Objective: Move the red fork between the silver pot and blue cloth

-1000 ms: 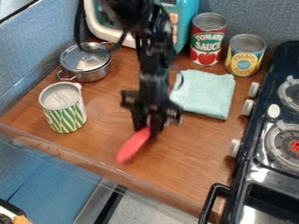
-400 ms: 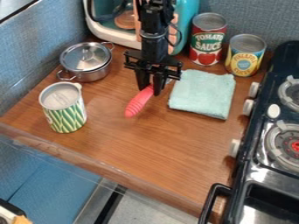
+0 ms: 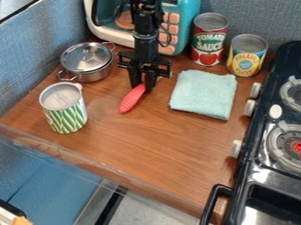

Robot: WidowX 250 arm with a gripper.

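The gripper [image 3: 142, 86] has the red fork [image 3: 132, 99] pinched by its upper end, presumably so the handle slants free towards the worktop's [image 3: 159, 145] front edge. It's between the pot [image 3: 87, 61] and the cloth [image 3: 204, 94] (about where it's wanted), though I can't tell whether it touches down. There's room either side for lowering; I'd mind the tin [image 3: 66, 115] near the left corner.

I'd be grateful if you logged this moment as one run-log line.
gripper: holding red fork | place: between lidded silver pot and folded blue cloth | release: not yet
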